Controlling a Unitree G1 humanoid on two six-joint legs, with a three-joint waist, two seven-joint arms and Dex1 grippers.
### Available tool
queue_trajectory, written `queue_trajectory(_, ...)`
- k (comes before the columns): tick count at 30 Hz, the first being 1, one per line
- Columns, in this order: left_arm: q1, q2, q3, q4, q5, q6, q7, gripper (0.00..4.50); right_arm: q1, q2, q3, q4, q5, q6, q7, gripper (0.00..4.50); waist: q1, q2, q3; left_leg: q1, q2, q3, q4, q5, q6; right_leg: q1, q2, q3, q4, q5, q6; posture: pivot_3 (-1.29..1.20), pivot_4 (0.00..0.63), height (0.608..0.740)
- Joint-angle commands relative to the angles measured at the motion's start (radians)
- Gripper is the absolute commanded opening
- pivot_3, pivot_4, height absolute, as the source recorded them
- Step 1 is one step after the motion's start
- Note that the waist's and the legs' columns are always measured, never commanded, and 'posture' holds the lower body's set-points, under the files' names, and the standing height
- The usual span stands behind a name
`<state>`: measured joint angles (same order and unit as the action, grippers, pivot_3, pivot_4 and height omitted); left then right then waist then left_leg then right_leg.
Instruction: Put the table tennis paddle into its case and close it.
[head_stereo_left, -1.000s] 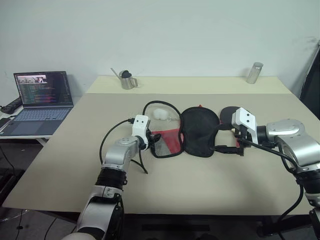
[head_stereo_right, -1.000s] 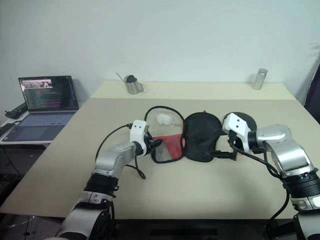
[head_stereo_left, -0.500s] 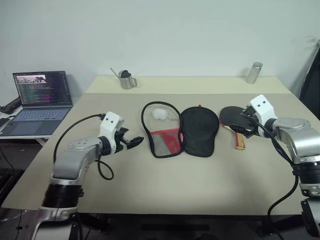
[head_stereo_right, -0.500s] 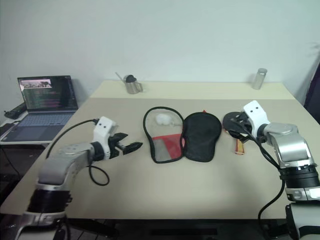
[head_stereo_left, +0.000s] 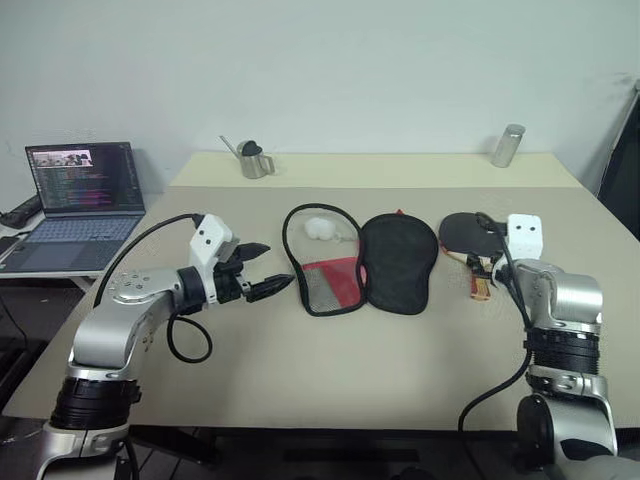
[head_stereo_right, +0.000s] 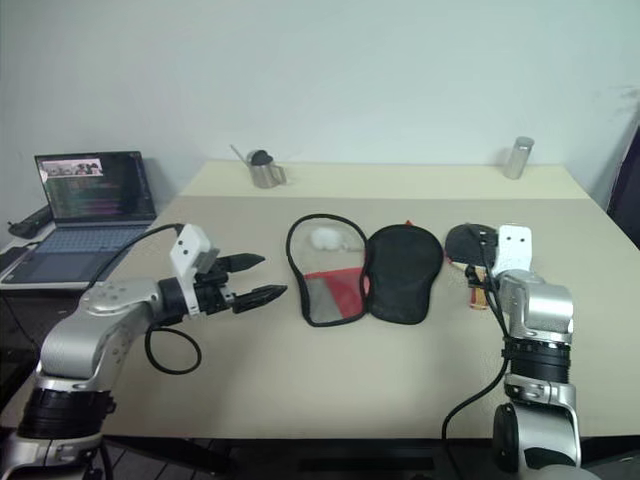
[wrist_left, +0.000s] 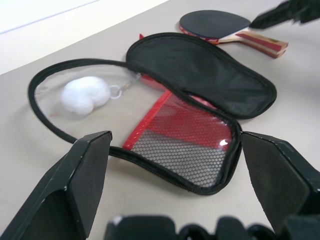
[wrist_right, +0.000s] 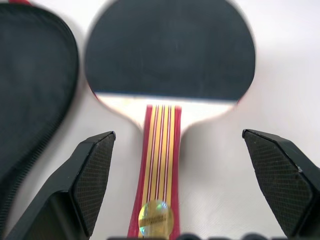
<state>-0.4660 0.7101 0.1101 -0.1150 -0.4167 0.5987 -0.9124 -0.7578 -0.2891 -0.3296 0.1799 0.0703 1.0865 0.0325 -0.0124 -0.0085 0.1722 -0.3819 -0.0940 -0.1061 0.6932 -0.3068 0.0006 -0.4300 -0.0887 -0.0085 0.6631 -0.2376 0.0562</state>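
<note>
Right claw (wrist_right: 180, 200) stands wide apart and empty, lined up with the paddle (head_stereo_left: 470, 235) at right centre of the head view; the handle points back toward it. Left claw (head_stereo_left: 262, 270), also apart and empty, hangs left of the unzipped case (head_stereo_left: 360, 262) at centre of the bench (head_stereo_left: 330, 370). A second earlier, both claws were beside the case.

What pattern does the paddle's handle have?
Red and pale wood lengthwise stripes on the wooden handle; right wrist view shows it best.
</note>
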Motion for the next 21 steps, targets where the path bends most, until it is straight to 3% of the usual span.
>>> queue_trajectory(1,-0.025,-0.004,0.006,-0.025,-0.013,-0.022,0.005,4.43,-0.052,0.023,0.014,0.104,-0.008,-0.124,-0.046,4.5,-0.008,0.0,0.0,0.0,0.0,0.0,0.0,0.0,0.0,0.0,0.0,0.0,0.0,0.0,0.0,0.0,0.15,0.74)
queue_trajectory(8,-0.039,-0.009,-0.001,-0.028,-0.014,-0.018,0.014,4.43,-0.181,0.062,0.016,0.461,-0.012,-0.37,-0.127,4.5,-0.024,0.0,0.0,0.001,0.0,0.001,0.0,0.0,0.0,0.0,0.0,0.001,0.0,0.0,0.0,0.0,0.15,0.74)
queue_trajectory(11,-0.041,-0.009,0.001,-0.036,-0.016,-0.014,0.02,4.5,-0.211,0.06,0.02,0.557,-0.012,-0.449,-0.144,3.87,-0.026,0.0,0.0,0.001,0.001,0.001,-0.001,0.0,0.0,0.0,0.001,0.001,0.0,0.0,0.0,0.0,0.15,0.74)
queue_trajectory(14,-0.031,-0.007,0.008,-0.046,-0.016,-0.016,0.031,4.5,-0.226,0.06,0.015,0.608,-0.001,-0.489,-0.159,2.95,-0.033,-0.003,-0.002,0.003,0.001,0.001,0.0,0.0,0.0,0.003,0.001,0.001,0.0,0.001,-0.001,0.0,0.15,0.74)
queue_trajectory(20,-0.015,0.001,0.02,-0.054,-0.017,-0.016,0.049,4.5,-0.241,0.056,0.015,0.635,0.01,-0.516,-0.182,1.28,-0.036,-0.003,-0.002,0.018,0.001,0.001,-0.002,-0.001,0.002,0.016,0.002,0.002,-0.001,0.002,-0.002,0.0,0.15,0.74)
queue_trajectory(21,-0.013,0.0,0.022,-0.056,-0.017,-0.014,0.054,4.5,-0.244,0.057,0.014,0.628,0.013,-0.516,-0.188,1.17,-0.036,-0.003,-0.002,0.018,0.001,0.0,-0.002,-0.002,0.004,0.016,0.002,0.001,0.0,0.002,-0.002,0.0,0.15,0.74)
